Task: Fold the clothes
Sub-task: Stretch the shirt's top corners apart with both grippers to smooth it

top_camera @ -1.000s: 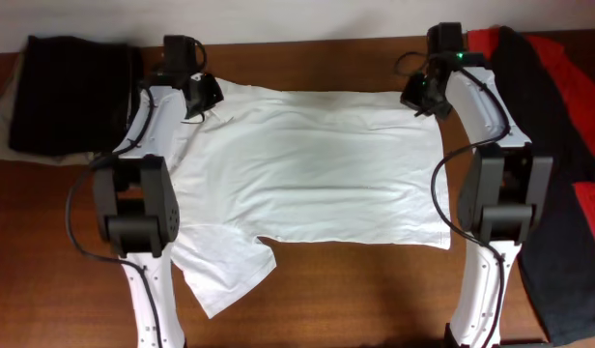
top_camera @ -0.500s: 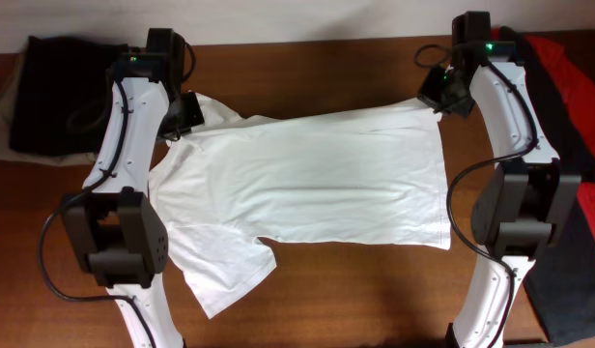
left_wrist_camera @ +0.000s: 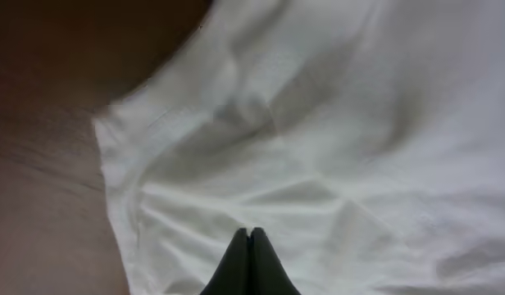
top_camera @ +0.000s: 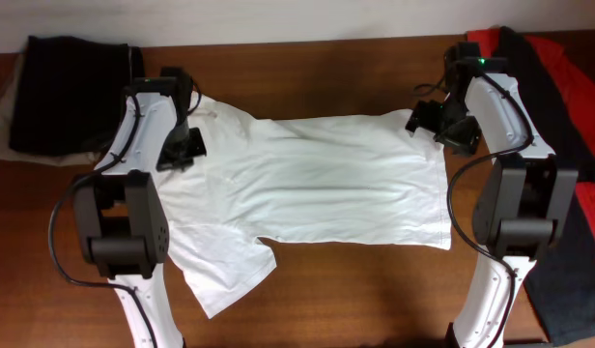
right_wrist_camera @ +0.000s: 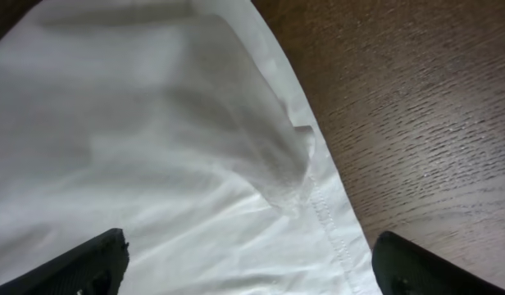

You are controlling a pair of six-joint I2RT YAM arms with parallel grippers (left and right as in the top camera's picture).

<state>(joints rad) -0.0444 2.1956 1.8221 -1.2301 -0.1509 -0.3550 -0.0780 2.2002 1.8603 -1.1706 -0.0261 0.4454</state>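
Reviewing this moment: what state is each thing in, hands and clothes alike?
white T-shirt: folded in half lengthwise, one sleeve sticking out near left.
left hand: shut, tips just above the T-shirt; whether cloth is pinched is unclear.
right hand: open over the T-shirt's hem corner, holding nothing.
black-and-red garment: lying loose on the right, unfolded.
black garment: piled at the far left.

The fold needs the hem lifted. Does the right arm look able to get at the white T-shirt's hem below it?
Probably yes: the right claw hangs open over the hem of the white T-shirt, a finger on either side, with nothing lying on that cloth.
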